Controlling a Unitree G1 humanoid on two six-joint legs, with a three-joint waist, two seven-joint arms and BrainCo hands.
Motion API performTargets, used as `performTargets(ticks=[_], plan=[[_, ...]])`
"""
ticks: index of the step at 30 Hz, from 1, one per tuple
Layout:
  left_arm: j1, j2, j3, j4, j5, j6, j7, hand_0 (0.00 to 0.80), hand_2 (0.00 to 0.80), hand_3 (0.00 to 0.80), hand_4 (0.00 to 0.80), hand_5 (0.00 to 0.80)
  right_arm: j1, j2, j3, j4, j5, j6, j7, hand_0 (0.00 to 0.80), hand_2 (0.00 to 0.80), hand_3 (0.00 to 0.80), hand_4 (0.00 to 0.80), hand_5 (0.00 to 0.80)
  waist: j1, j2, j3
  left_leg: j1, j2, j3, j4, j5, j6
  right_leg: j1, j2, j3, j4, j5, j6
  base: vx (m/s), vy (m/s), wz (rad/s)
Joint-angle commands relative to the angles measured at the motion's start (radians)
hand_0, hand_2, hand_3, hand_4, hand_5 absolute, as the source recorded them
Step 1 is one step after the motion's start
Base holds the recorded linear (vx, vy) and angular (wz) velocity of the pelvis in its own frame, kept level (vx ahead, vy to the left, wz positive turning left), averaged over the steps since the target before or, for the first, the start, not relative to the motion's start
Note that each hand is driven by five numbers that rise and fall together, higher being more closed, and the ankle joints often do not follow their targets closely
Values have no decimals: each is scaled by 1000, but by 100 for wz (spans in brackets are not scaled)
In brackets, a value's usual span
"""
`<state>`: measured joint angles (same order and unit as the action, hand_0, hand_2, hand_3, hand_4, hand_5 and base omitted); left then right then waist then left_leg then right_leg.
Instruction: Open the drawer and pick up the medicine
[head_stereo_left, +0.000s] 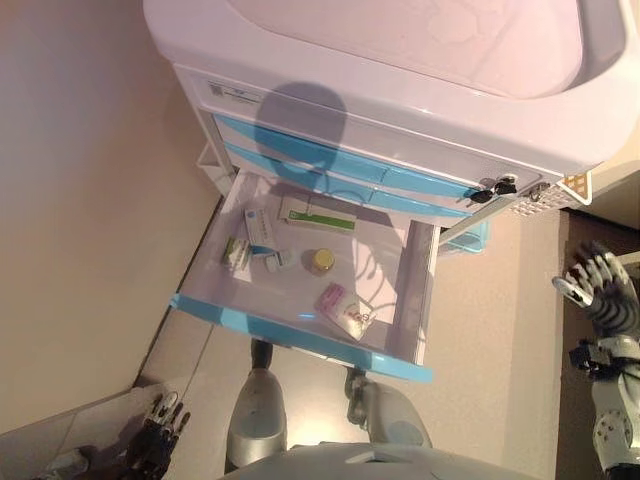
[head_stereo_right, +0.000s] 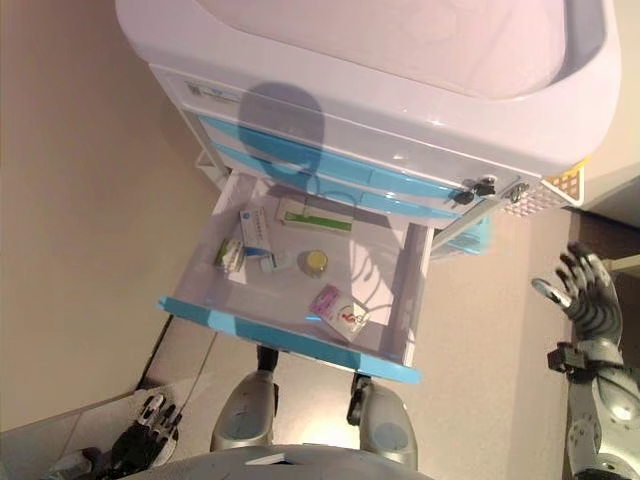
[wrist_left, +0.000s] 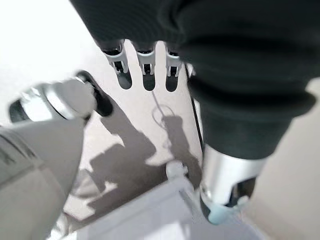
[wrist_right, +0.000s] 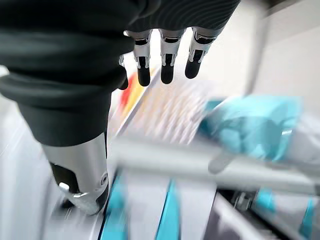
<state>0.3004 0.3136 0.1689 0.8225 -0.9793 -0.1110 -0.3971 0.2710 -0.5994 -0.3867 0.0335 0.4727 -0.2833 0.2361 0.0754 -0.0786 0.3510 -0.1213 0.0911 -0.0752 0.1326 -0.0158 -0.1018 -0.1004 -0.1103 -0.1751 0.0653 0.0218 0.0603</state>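
Note:
The white cart's drawer (head_stereo_left: 415, 300) with a blue front stands pulled out. Inside lie a green-and-white box (head_stereo_left: 318, 215), a blue-and-white box (head_stereo_left: 258, 228), a small green box (head_stereo_left: 236, 252), a yellow-capped bottle (head_stereo_left: 320, 261) and a pink packet (head_stereo_left: 345, 309). My right hand (head_stereo_left: 602, 285) is raised to the right of the cart, apart from the drawer, fingers relaxed and empty; its wrist view shows straight fingers (wrist_right: 165, 65). My left hand (head_stereo_left: 155, 425) hangs low near the floor, fingers straight (wrist_left: 145, 70), holding nothing.
The white cart (head_stereo_left: 400, 90) has two shut blue-fronted drawers (head_stereo_left: 300, 150) above the open one and a key (head_stereo_left: 490, 190) at its right side. A beige wall (head_stereo_left: 90, 200) lies to the left. A blue bin (head_stereo_left: 475, 238) hangs on the cart's right.

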Motion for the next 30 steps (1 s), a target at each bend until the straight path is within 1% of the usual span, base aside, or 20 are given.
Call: performTargets(ticks=[1,3,5,7,10,12,16,22,30], plan=[[50,50,-32,-47,13,-55,-67,0,0,0,0,0,-2,-128,-42,-102,-61,-53,71,0,0,0,0,0,5,-25,-29,-4,-34,53,-30,23,73,43,-22,6,26,-2,48,0,0,0],[43,69,-35,-77,-36,-41,-99,0,0,0,0,0,-20,-181,-32,-153,-69,-42,117,0,0,0,0,0,10,-33,-33,0,-31,55,-30,21,73,47,-23,6,26,2,52,17,-2,0],[35,84,-37,-94,-49,-35,-106,0,0,0,0,0,-38,-210,-16,-179,-88,-31,139,0,0,0,0,0,13,-39,-35,2,-29,55,-30,21,73,49,-24,7,24,5,53,17,-4,1],[24,109,-44,-134,-64,-22,-113,0,0,0,0,0,-62,-257,9,-239,-109,6,175,0,0,0,0,0,20,-47,-36,2,-26,55,-29,20,73,52,-24,8,19,9,55,0,0,0],[10,135,-53,-167,-67,-6,-109,0,0,0,0,0,-100,-296,50,-277,-123,31,215,0,0,0,0,0,30,-54,-37,-2,-24,53,-19,17,74,57,-24,8,18,12,54,10,-8,-1],[0,149,-63,-195,-62,9,-97,0,0,0,0,0,-131,-315,89,-293,-153,43,208,0,0,0,0,0,39,-56,-34,-5,-25,46,-11,15,74,61,-25,8,17,13,55,33,-27,-2],[-7,171,-83,-233,-36,27,-80,0,0,0,0,0,-184,-331,157,-316,-222,58,187,0,0,0,0,0,56,-64,-27,-10,-27,34,1,11,77,68,-25,6,17,17,54,16,-27,-1],[-9,187,-108,-266,2,36,-70,0,0,0,0,0,-251,-339,254,-378,-327,72,211,0,0,0,0,0,79,-63,-21,-16,-32,22,5,13,80,73,-25,6,14,20,57,0,0,0],[-26,182,-141,-259,24,46,-60,0,0,0,0,0,-347,-318,360,-451,-353,95,247,0,0,0,0,0,98,-61,-6,-21,-35,14,-2,19,79,68,-29,0,16,22,57,-7,4,-1]])
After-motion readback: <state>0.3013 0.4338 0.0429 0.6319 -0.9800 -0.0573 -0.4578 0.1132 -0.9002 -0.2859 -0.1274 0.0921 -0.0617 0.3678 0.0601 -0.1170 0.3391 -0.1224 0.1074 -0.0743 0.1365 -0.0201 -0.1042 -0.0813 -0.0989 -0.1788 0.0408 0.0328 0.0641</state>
